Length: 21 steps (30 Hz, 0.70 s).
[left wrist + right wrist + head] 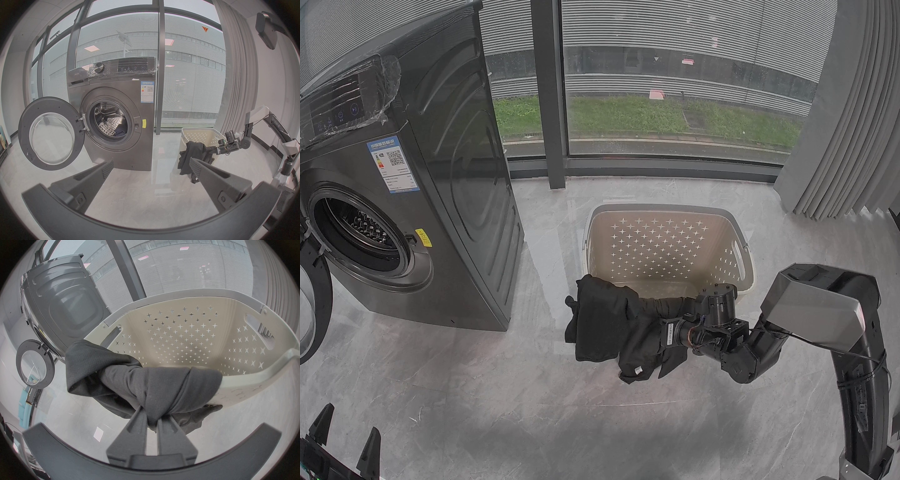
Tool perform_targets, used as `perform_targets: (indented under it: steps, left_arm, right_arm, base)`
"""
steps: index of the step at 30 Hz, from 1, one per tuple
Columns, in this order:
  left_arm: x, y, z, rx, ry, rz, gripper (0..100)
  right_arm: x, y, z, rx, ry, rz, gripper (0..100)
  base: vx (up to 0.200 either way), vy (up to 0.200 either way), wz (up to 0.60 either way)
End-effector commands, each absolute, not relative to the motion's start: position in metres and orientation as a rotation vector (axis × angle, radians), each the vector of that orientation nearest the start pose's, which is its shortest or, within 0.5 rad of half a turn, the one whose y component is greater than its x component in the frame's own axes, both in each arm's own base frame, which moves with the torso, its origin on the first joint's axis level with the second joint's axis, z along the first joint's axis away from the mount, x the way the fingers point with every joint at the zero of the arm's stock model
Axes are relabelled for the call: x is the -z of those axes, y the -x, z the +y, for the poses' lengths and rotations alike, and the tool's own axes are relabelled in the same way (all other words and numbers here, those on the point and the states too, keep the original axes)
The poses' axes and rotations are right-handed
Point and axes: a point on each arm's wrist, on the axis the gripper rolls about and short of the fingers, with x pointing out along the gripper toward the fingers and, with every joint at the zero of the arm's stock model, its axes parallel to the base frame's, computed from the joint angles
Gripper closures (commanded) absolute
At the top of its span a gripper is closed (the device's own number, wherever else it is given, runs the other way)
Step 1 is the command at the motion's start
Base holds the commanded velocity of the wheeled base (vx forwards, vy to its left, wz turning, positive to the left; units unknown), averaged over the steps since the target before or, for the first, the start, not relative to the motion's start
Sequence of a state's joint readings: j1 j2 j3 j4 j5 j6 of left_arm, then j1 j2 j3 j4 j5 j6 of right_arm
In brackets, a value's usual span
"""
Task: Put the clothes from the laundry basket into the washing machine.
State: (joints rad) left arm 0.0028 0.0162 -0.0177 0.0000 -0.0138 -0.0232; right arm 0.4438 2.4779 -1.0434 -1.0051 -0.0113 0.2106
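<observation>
Black garment (612, 325) hangs bunched from my right pincer (152, 421), pinched by one twisted fold just outside the laundry basket (665, 209) rim, so I judge the long carry to the washing machine (456, 156), well off to the pincer's side, could shake it loose.

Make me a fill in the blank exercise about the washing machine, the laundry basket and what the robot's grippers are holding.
The right gripper is shut on a black garment, while the left gripper holds ____.
The door of the washing machine stands ____.
The walls of the laundry basket have ____-shaped holes.
Missing words: nothing; open; star.
</observation>
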Motion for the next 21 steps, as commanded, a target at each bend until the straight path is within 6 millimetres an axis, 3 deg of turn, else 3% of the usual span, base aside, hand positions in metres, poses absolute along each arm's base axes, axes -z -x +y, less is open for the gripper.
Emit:
perform_targets:
  steps: [1,7,15,16,17,21]
  left_arm:
    - [-0.076,0.023,0.0,0.011,0.025,0.0,0]
    - [-0.076,0.023,0.0,0.011,0.025,0.0,0]
    - [-0.076,0.023,0.0,0.011,0.025,0.0,0]
    - [-0.076,0.023,0.0,0.011,0.025,0.0,0]
    - [-0.076,0.023,0.0,0.011,0.023,0.0,0]
    - [-0.076,0.023,0.0,0.011,0.023,0.0,0]
  right_arm:
    - [0.005,-0.376,0.181,-0.385,-0.112,0.444,100]
    - [-0.021,-0.367,0.174,-0.363,-0.118,0.385,100]
    - [-0.085,-0.341,0.166,-0.382,-0.148,0.266,100]
    - [-0.085,-0.341,0.166,-0.382,-0.148,0.266,100]
    - [-0.102,-0.332,0.165,-0.396,-0.158,0.23,100]
    - [-0.136,-0.311,0.162,-0.423,-0.175,0.156,100]
  base:
    - [0.0,0.0,0.0]
    - [0.0,0.0,0.0]
    - [0.0,0.0,0.0]
    - [0.0,0.0,0.0]
    - [0.0,0.0,0.0]
    - [0.0,0.0,0.0]
